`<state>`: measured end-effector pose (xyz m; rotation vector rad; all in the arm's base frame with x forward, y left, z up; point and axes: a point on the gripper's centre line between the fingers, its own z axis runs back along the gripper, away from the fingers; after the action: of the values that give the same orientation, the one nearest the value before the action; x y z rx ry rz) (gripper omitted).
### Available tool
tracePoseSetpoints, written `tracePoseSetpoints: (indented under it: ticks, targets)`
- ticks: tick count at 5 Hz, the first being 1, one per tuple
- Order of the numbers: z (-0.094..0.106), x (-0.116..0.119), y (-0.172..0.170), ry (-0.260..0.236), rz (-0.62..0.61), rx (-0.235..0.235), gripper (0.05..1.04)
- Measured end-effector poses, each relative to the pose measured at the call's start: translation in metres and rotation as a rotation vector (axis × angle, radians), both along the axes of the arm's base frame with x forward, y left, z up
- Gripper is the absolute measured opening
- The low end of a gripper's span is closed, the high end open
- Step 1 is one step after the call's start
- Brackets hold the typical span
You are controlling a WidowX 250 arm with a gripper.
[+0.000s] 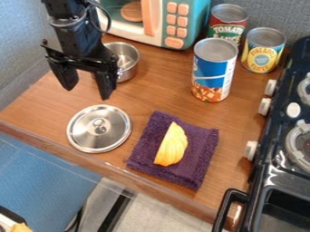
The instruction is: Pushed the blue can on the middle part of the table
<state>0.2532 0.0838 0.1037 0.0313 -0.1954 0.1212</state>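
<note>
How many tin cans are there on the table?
3: a blue can in front, a red-and-green can behind it, and a yellow can on the right.

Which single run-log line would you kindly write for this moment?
gripper: fingers apart, empty, near steel pot | blue can: upright, near yellow can | steel lid: flat on table | yellow toy food: on purple cloth

Three cylindrical metal cans (212, 68), one round silver pot (129, 70), one round silver lid (88, 138), one rectangular purple cloth (198, 147), one curved yellow piece (172, 145), one boxy teal microwave (195, 18), one black stove (272, 133).
</note>
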Motion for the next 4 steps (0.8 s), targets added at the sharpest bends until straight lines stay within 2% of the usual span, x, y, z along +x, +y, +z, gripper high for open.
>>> tracePoseSetpoints:
  ticks: [1,3,4]
  targets:
    - [-0.007,-0.001,-0.002,0.023,0.002,-0.008,1.001]
    - [-0.005,0.070,-0.082,0.015,-0.181,-0.003,1.001]
    - [-0.001,0.101,-0.123,-0.009,-0.252,-0.010,1.001]
